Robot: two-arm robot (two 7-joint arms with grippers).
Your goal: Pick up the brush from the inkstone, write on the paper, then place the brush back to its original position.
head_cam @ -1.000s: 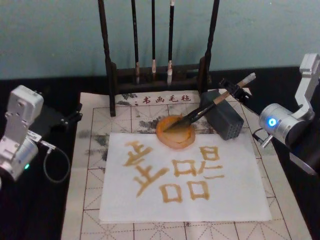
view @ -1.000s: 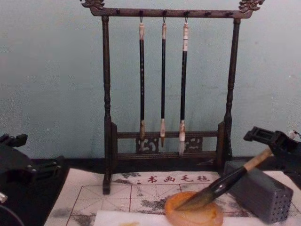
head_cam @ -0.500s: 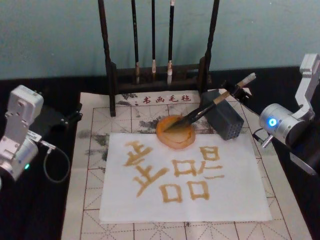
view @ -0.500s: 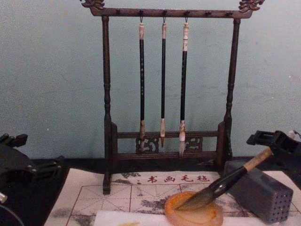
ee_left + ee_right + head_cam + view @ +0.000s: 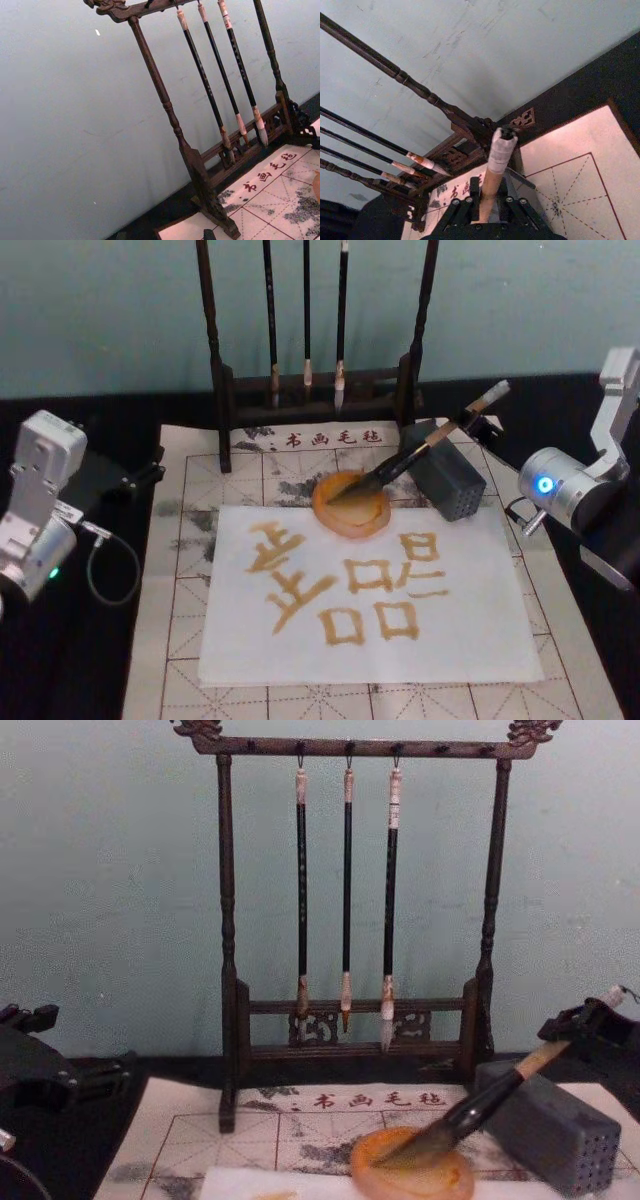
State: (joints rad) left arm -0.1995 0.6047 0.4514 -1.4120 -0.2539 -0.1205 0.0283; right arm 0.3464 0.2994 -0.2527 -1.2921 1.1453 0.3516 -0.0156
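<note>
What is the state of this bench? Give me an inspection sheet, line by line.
Surface: black table with a gridded felt mat, ink-stained near its far end.
Job's things: the brush has its bristles in the inkstone, handle leaning on the grey block; the paper lies flat on the mat, bearing tan characters.
Clutter: brush stand at the back, three thin brushes hanging from it.
Grippers: right gripper around the brush's handle near its end cap; left gripper parked at the left, off the mat.
Cables: grey loop beside the left arm.
Surroundings: plain pale wall; nothing else seen.
</note>
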